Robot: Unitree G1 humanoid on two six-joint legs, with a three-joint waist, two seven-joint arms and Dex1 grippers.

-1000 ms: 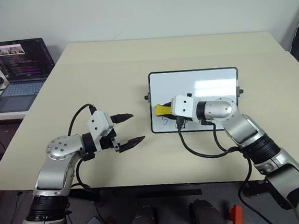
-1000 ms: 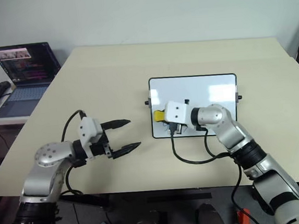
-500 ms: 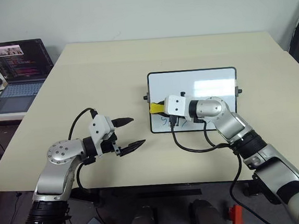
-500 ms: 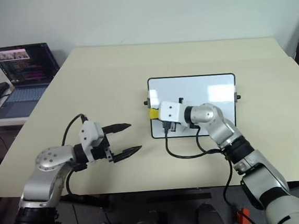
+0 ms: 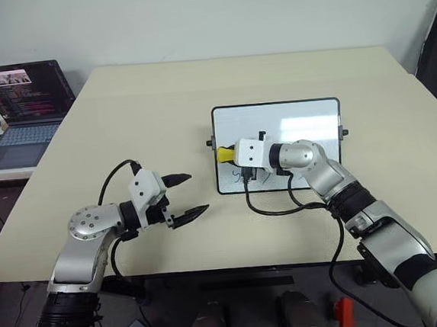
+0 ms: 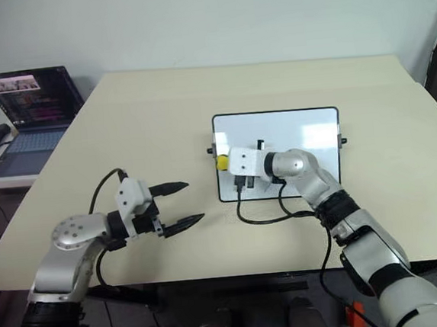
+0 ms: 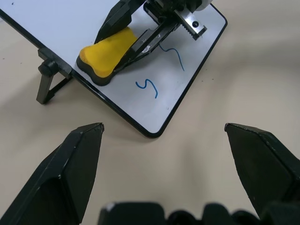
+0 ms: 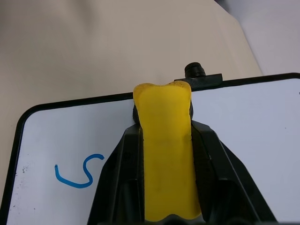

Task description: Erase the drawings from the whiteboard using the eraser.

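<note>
While the right arm works, these lines go from the near edge of the table to the far one.

Left gripper (image 5: 181,196): it hangs over bare table near the front edge, close to the board, its two black fingers spread wide and empty.

Change: compared with a second ago, the right gripper (image 5: 228,154) has slid the eraser (image 5: 224,154) along the board towards its left short side; the yellow block now reaches the frame there.

Meaning for the task: I judge the wiping is under way but not finished, because blue marks remain near the front left corner.

Right gripper, grip: its fingers are closed tight on the eraser, one on each long side.

Drawings (image 7: 149,88): an S-shaped blue mark and a hook-shaped one beside it lie just beside the eraser, untouched; a third I cannot make out.

Whiteboard (image 5: 298,114): it lies on the table (image 5: 159,92) right of centre, glossy white, black frame, small knobs on the short sides.

Laptop (image 5: 20,100): it is open on a side desk, far left.
</note>
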